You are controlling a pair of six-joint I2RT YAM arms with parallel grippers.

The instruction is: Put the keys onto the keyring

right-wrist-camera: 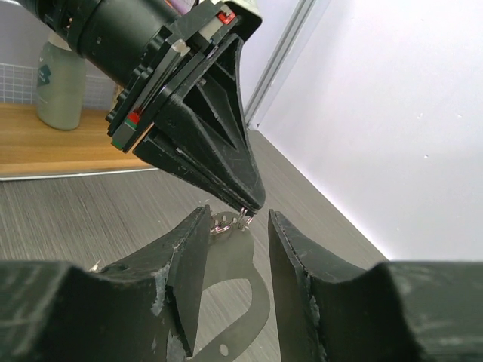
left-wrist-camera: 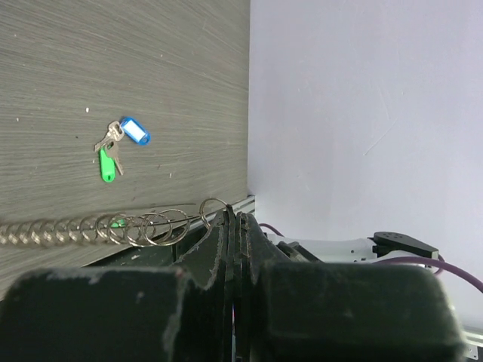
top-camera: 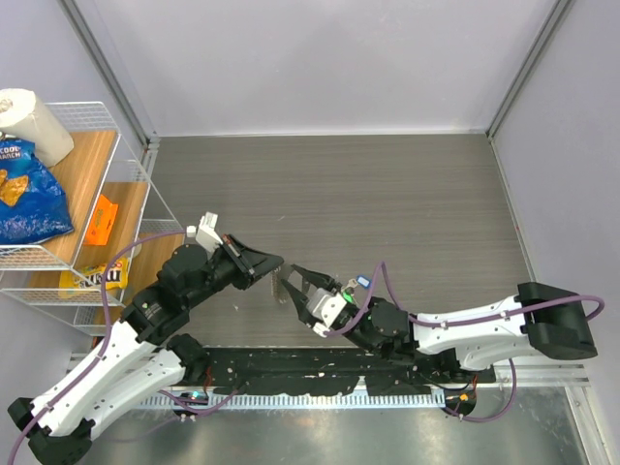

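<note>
My left gripper [top-camera: 275, 262] is shut on the thin silver ring [left-wrist-camera: 213, 207] of the keyring and holds it well above the table. The ring's coiled spring [left-wrist-camera: 90, 230] trails off to the left in the left wrist view. The grey-beige strap [right-wrist-camera: 245, 283] hangs below the ring [right-wrist-camera: 244, 216]. My right gripper [right-wrist-camera: 238, 215] is open and faces the left one, its fingers either side of the ring and strap without touching them. The keys lie on the table beside the right wrist, one with a green head [left-wrist-camera: 108, 167] and one with a blue tag [left-wrist-camera: 136, 130]; the blue tag also shows in the top view [top-camera: 363, 282].
A white wire shelf [top-camera: 131, 199] stands at the left edge. It holds a blue chip bag [top-camera: 27, 194], a paper towel roll [top-camera: 34, 121], an orange packet [top-camera: 99, 221] and a yellow sweets pack [top-camera: 97, 278]. Walls close the back and right sides.
</note>
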